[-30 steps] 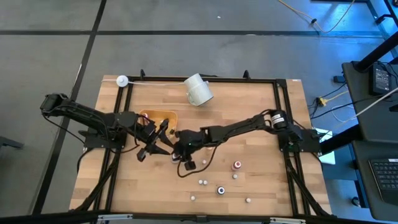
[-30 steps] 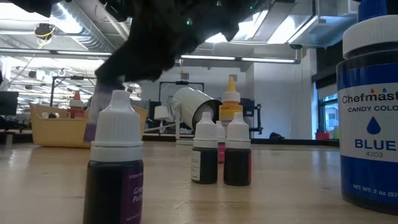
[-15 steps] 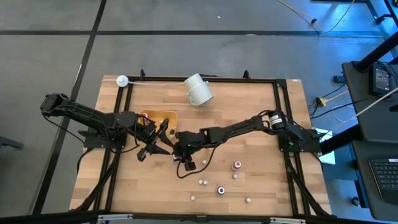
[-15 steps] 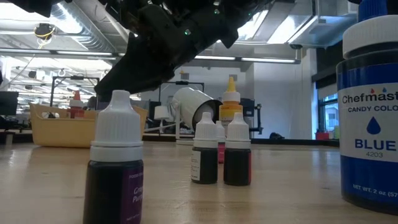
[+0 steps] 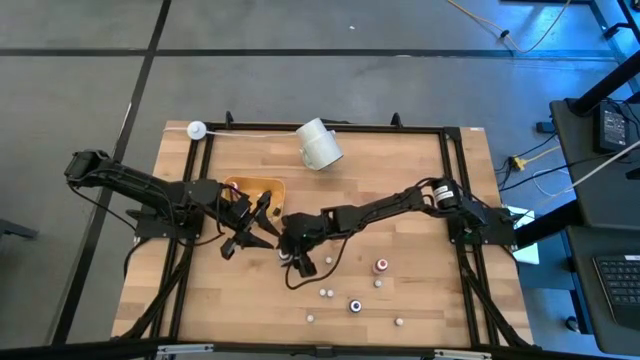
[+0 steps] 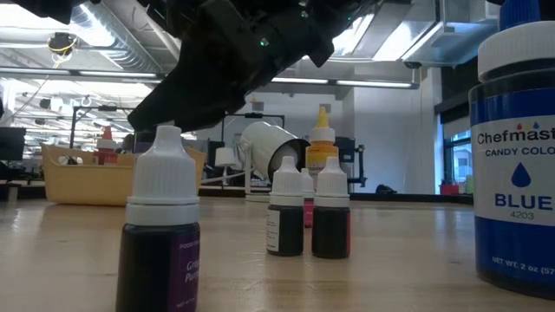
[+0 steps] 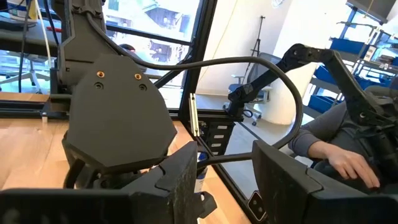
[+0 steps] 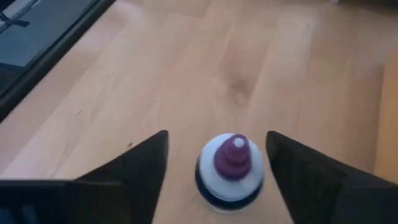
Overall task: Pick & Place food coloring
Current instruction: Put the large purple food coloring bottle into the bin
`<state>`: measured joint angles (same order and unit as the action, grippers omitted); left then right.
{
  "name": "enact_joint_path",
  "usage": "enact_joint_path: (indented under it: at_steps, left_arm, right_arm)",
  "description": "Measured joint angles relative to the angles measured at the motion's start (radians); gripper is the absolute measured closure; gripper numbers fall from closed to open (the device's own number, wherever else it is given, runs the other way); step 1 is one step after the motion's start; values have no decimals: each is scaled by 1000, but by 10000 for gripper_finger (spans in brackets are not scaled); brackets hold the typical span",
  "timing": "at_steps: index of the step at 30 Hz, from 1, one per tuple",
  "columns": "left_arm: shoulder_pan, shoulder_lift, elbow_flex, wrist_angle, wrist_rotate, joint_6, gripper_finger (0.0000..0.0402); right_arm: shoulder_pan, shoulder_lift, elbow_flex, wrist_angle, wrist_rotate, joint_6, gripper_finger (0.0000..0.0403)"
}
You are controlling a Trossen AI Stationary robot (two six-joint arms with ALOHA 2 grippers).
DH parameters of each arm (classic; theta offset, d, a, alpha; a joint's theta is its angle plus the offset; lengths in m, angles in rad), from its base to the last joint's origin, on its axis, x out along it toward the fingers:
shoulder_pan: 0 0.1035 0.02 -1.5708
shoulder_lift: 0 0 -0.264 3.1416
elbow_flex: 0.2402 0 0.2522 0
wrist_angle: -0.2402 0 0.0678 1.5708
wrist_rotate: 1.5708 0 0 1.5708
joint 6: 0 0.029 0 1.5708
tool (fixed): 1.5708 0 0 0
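Table (image 5: 420, 170) pale wood, matt; bottle (image 8: 231, 169) glossy plastic.

Small dropper bottles (image 5: 327, 293) stand scattered upright across the near side of the wooden table. One white-capped bottle with dark purple liquid (image 6: 162, 227) stands upright up front; two more (image 6: 308, 212) stand together behind.

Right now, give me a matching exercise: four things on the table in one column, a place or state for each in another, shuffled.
1 white cup
2 tray
3 purple-tipped bottle
4 big blue bottle

A stands between the right gripper's open fingers
B lies on its side
C yellow-orange
D closest to the low camera

Pairs: 1-B, 2-C, 3-A, 4-D.
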<state>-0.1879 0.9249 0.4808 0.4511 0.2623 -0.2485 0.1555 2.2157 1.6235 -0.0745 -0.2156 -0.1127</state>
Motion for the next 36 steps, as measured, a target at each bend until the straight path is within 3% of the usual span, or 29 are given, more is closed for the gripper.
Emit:
enact_joint_path:
  at_steps: [6, 14, 19, 28, 36]
  left_arm:
    - [0, 0, 0, -6, 0, 0, 251]
    - [0, 0, 0, -8, 0, 0, 250]
    - [0, 0, 0, -16, 0, 0, 251]
    - [0, 0, 0, -15, 0, 0, 249]
    - [0, 0, 0, -3, 0, 4, 253]
  right_arm:
    - [0, -48, -1, -10, 38, -25, 76]
    - [5, -222, -36, -177, 38, -67, 66]
    - [16, -363, -217, -167, 81, -50, 66]
    - [79, -755, -620, -36, 418, 75, 66]
    - [105, -1022, -854, -4, 488, 84, 66]
